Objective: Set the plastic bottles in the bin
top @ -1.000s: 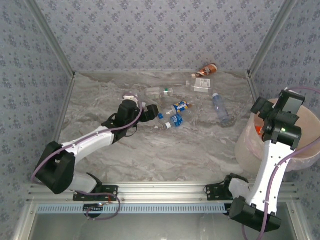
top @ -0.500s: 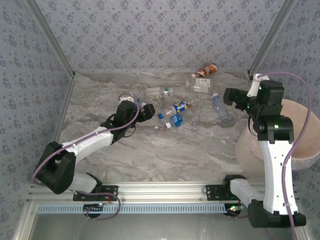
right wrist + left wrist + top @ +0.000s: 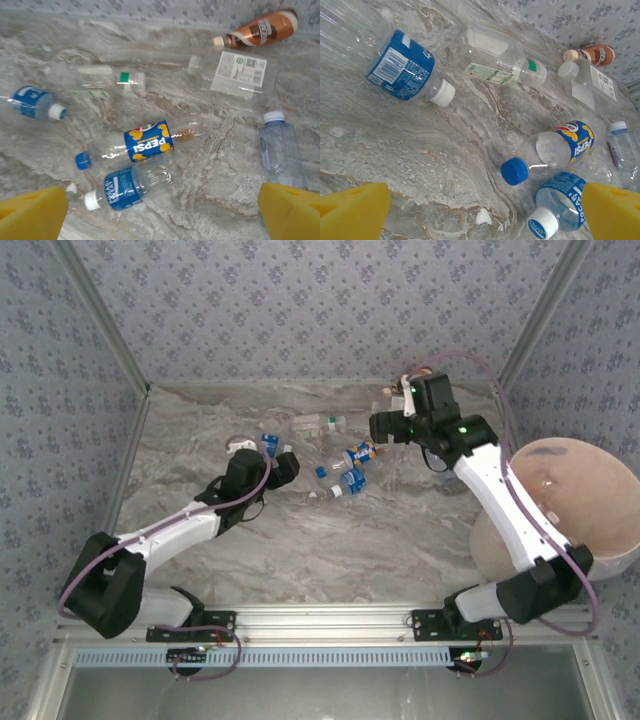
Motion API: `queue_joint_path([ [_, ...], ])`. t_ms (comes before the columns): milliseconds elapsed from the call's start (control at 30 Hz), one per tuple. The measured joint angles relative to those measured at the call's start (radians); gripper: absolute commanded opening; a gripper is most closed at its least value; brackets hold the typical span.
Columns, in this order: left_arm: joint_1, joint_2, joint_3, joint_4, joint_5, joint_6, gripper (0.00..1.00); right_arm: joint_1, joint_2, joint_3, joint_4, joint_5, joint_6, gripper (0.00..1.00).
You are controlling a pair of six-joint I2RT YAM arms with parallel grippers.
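Left hand (image 3: 281, 462) and right hand (image 3: 385, 427) both released, hanging over plastic bottles (image 3: 350, 480) scattered mid-surface (image 3: 330, 550) toward far edge. Bin (image 3: 600, 510) past right edge. Bottles look empty: light, slick, crushable, likely to roll. Grip Pepsi bottle (image 3: 148, 144) across label.

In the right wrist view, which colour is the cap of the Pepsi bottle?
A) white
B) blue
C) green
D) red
B: the Pepsi bottle lies on its side, and the cap at its left end is plainly blue.
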Motion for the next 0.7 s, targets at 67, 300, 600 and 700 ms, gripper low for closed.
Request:
queue_joint_path([
  [67, 0.004, -0.009, -0.008, 0.000, -0.011, -0.002, 0.98, -0.009, 0.059, 0.002, 0.010, 0.016, 0.024, 1.00],
  [300, 0.019, -0.044, -0.040, -0.001, -0.020, -0.003, 0.98, -0.075, 0.246, 0.048, 0.015, 0.115, 0.066, 0.98],
  [600, 0.050, -0.076, -0.063, -0.008, -0.030, -0.003, 0.98, -0.203, 0.539, 0.222, -0.088, 0.141, 0.002, 0.95],
  [700, 0.053, -0.079, -0.064, -0.011, -0.031, -0.003, 0.98, -0.220, 0.602, 0.256, -0.120, 0.164, 0.003, 0.95],
])
